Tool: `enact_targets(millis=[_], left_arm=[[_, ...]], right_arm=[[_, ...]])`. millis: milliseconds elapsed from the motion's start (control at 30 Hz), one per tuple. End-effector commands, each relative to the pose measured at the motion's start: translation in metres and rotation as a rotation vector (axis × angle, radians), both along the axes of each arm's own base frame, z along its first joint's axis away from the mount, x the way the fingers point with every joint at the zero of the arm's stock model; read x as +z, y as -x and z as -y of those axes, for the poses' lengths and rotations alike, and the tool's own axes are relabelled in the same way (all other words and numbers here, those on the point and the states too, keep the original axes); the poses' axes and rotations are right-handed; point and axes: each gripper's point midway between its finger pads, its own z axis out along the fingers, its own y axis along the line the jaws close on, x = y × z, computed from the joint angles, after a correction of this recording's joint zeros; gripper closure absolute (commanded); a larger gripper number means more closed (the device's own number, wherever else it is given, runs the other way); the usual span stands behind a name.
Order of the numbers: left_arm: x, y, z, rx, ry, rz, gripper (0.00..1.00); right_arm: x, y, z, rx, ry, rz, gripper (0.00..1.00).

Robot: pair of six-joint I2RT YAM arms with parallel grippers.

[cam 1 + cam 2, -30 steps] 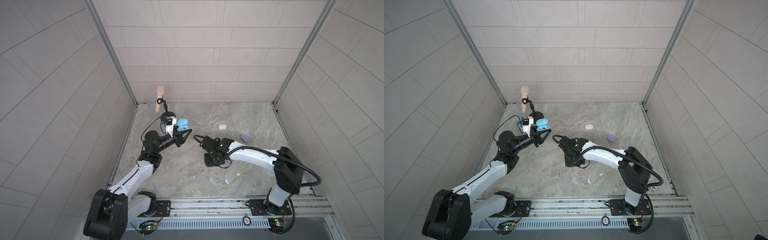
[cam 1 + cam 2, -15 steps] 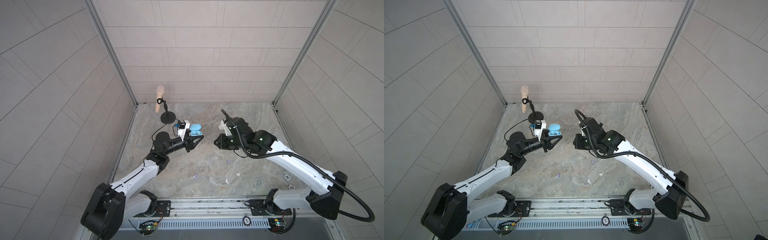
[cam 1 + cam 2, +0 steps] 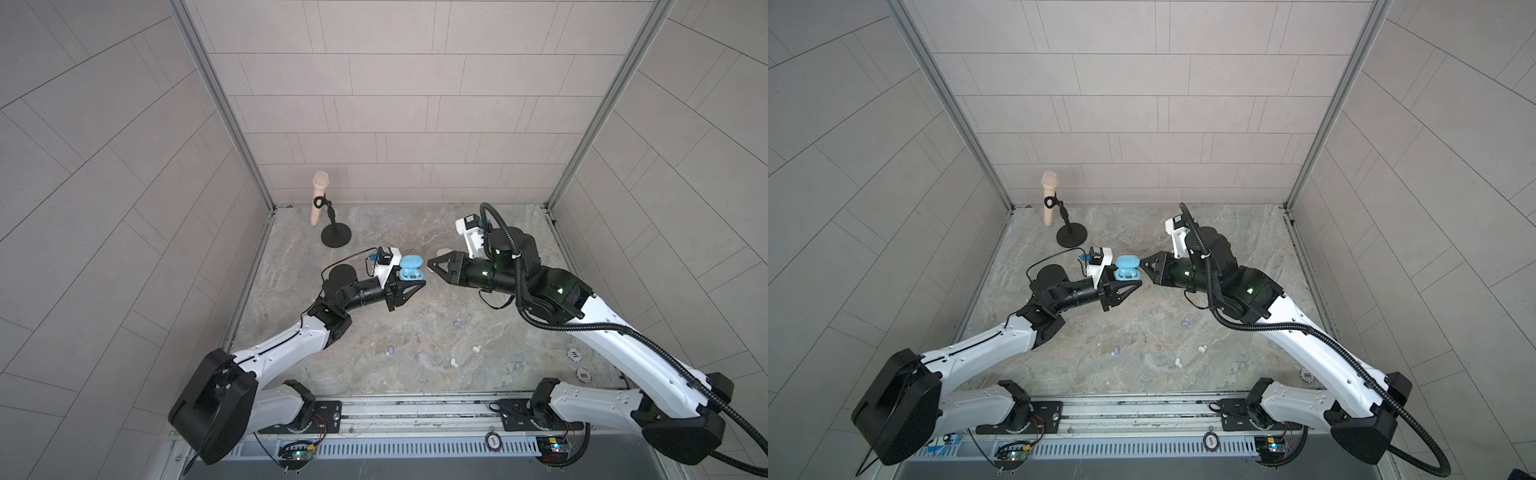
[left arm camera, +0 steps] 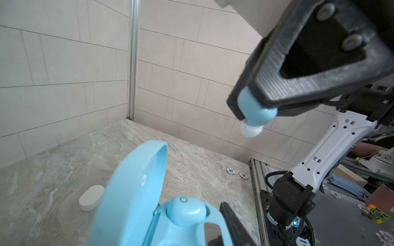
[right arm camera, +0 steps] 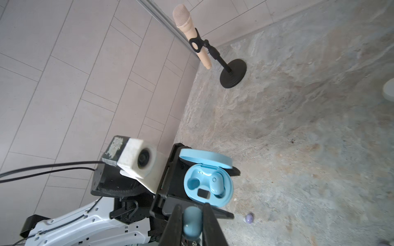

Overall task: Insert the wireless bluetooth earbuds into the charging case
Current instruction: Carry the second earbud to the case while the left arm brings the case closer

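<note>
My left gripper is shut on the light blue charging case, which it holds above the table with the lid open. One light blue earbud sits in a socket of the case; the socket beside it is empty. My right gripper is shut on another light blue earbud with a pale tip, seen between its fingers. It hovers just right of the open case without touching it. Two lilac earbuds and two white earbuds lie on the stone table.
A beige microphone on a black round stand is at the back left. A closed white case lies on the table behind the grippers. Two poker chips lie at the front right by the rail.
My right arm has lifted off the table with the blue earbud and swung up beside the case. My left gripper has carried the open case rightward to meet it.
</note>
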Motion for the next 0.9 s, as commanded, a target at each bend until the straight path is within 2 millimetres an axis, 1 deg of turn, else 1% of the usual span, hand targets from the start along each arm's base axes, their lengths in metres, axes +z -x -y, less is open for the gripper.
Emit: enact_targets(millis=[0,167,400,633,867], left_arm=[[0.035,0.005,0.007,-0.012,0.053,0.143,0.97],[0.043,0.007,0.009,-0.021,0.071,0.17,0.98],[0.049,0.012,0.01,-0.03,0.081,0.187,0.98],[0.057,0.014,0.007,-0.029,0.092,0.201,0.98],[0.06,0.018,0.006,-0.034,0.095,0.205,0.98]], right_arm=[[0.02,0.003,-0.016,0.04,-0.095,0.009,0.97],[0.02,0.004,-0.026,0.058,-0.109,0.011,0.97],[0.012,0.007,-0.035,0.068,-0.094,0.004,0.97],[-0.004,0.006,-0.036,0.053,-0.072,-0.01,0.97],[-0.012,0.004,-0.038,0.052,-0.059,-0.022,0.97]])
